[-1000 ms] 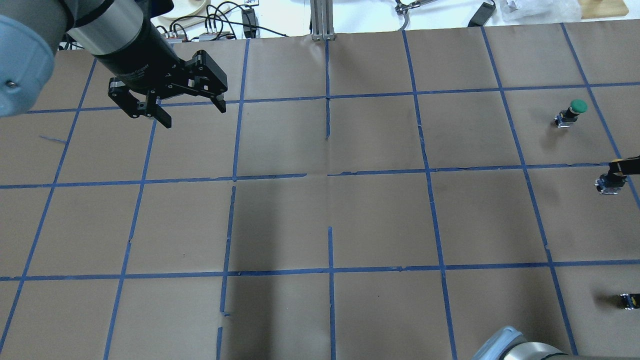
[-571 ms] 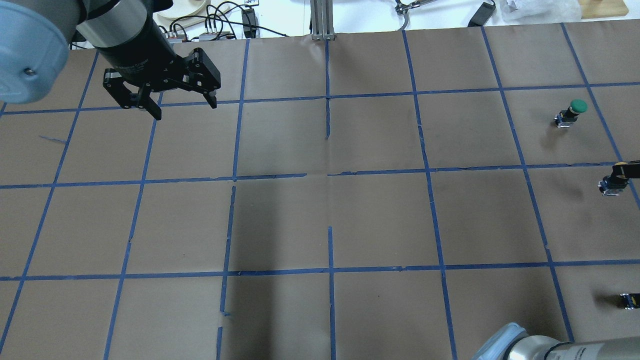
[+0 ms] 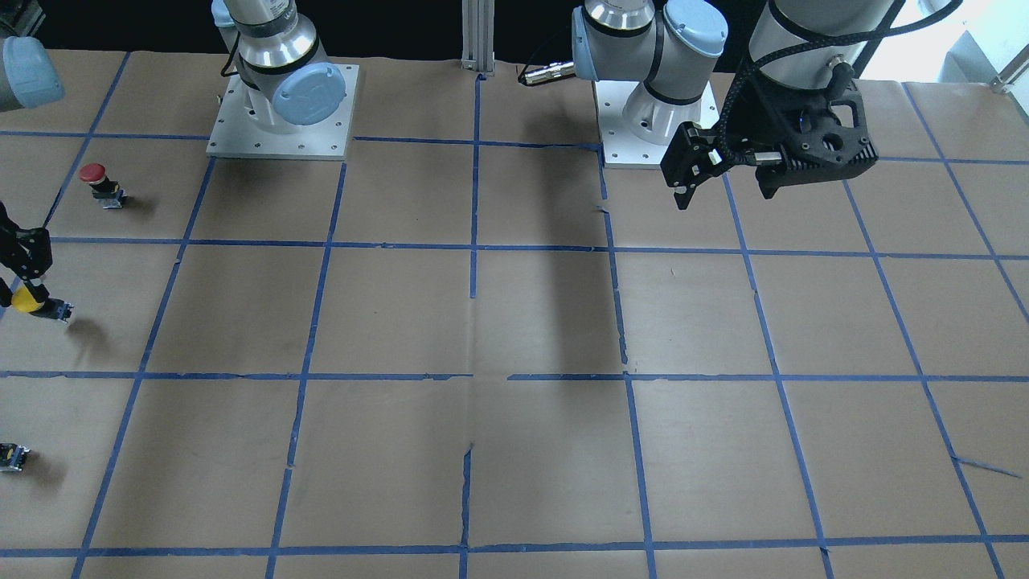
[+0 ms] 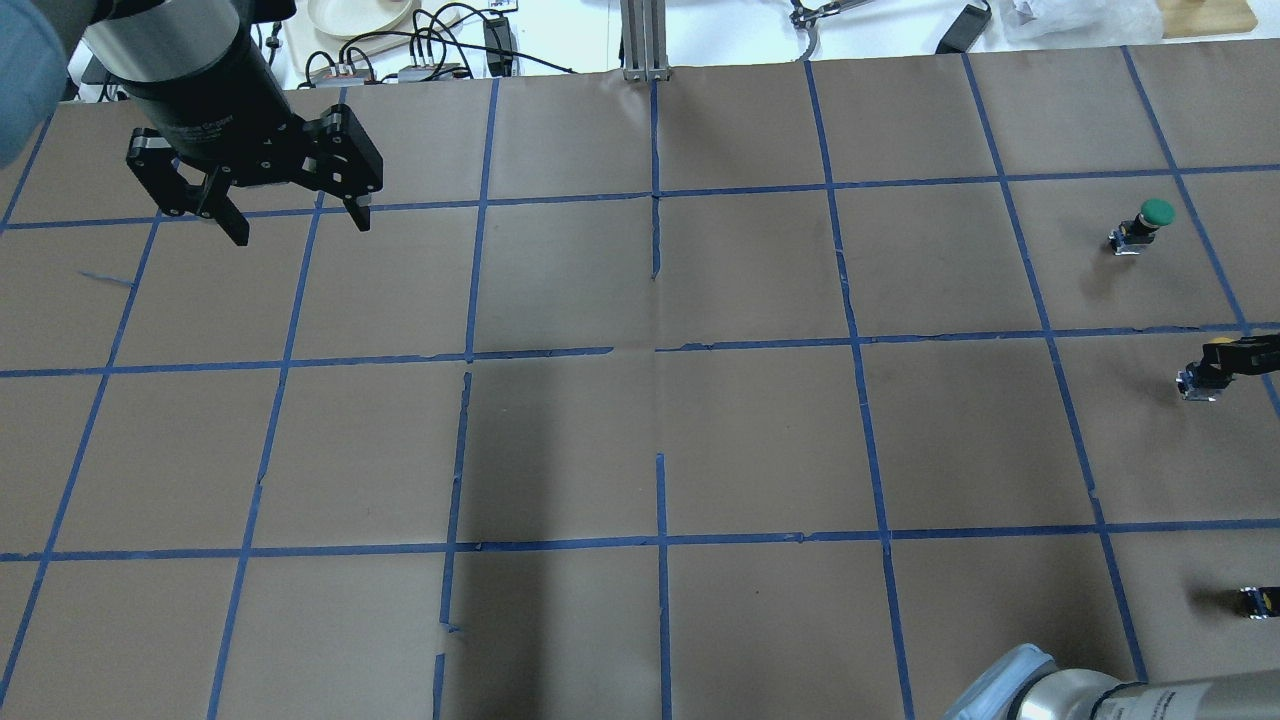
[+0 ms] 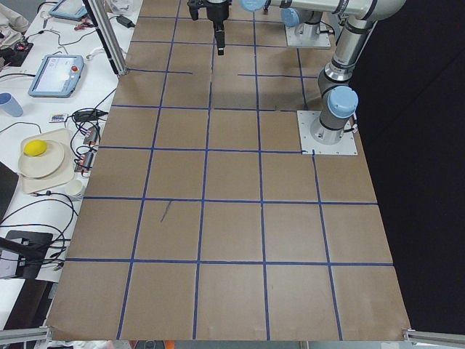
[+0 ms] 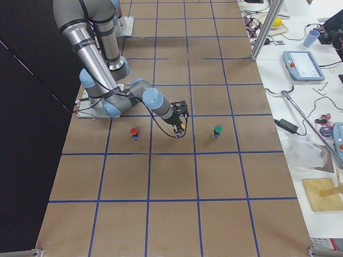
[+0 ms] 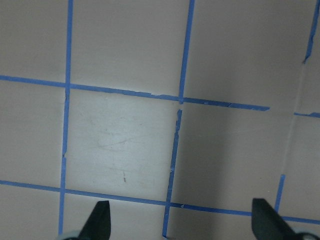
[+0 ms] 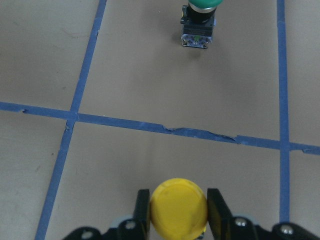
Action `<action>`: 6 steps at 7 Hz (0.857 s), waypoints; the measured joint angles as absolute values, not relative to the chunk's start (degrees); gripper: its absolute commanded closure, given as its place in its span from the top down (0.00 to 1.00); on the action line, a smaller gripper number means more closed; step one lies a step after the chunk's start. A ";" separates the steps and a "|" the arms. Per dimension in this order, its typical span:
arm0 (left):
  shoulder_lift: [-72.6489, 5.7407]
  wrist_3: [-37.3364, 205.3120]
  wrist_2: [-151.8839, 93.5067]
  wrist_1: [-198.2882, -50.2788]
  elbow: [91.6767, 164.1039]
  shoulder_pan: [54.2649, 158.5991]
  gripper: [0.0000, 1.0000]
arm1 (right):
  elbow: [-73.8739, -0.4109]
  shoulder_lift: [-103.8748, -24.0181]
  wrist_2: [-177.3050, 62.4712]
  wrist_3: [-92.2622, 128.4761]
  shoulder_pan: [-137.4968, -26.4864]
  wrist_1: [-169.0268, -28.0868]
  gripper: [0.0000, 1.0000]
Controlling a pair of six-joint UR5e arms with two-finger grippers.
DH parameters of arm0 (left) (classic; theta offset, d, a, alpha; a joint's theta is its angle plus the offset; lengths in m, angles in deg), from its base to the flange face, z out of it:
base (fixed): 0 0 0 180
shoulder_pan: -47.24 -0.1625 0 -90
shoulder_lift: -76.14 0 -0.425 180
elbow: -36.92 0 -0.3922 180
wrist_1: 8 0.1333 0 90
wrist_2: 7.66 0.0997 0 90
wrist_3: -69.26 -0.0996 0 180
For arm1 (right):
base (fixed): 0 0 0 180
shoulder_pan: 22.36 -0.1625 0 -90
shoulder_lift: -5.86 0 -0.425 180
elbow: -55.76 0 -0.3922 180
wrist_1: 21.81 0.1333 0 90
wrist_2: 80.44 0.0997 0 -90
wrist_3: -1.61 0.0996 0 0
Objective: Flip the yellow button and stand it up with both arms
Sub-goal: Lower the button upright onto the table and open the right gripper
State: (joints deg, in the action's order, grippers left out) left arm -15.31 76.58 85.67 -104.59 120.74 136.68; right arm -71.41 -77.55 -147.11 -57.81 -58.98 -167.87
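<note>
The yellow button shows in the right wrist view (image 8: 179, 207), its round cap clamped between my right gripper's fingers (image 8: 216, 207). My right gripper (image 3: 18, 277) sits at the table's far right edge. It holds the button (image 3: 36, 304) by the cap, tilted, with the grey body sticking out sideways low over the paper. The button also shows in the overhead view (image 4: 1198, 378) and the exterior right view (image 6: 181, 127). My left gripper (image 4: 298, 228) hangs open and empty over the far left of the table, also in the front view (image 3: 722, 191) and the left wrist view (image 7: 182, 225).
A green-capped button (image 4: 1148, 222) stands beyond the yellow one, also in the right wrist view (image 8: 199, 20). A red-capped button (image 3: 98, 180) stands nearer the robot base. Its small body shows at the overhead view's right edge, the cap out of view. Blue tape grids the brown paper.
My left gripper has moved left, staying open. My right gripper has lowered the yellow button and shifted it slightly left.
</note>
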 measured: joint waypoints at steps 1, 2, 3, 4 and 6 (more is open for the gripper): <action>-15.21 76.58 85.63 -104.72 120.70 136.65 1.00 | -72.52 -77.49 -146.34 -57.65 -58.21 -168.71 0.08; -15.20 76.61 84.90 -104.70 120.60 136.57 1.00 | -73.68 -77.47 -144.96 -57.61 -57.31 -169.16 0.09; -15.18 76.63 83.56 -104.64 120.52 136.51 1.00 | -74.40 -77.54 -144.20 -57.65 -56.82 -169.35 0.09; -15.18 76.64 82.56 -104.59 120.47 136.45 1.00 | -74.69 -77.56 -143.94 -57.78 -56.62 -169.43 0.32; -15.18 76.62 81.96 -104.44 120.37 136.29 1.00 | -74.81 -77.53 -143.84 -58.18 -56.49 -169.46 0.74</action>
State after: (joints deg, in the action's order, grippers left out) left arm -15.18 76.62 81.96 -104.44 120.37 136.29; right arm -74.81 -77.53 -143.84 -58.18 -56.49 -169.46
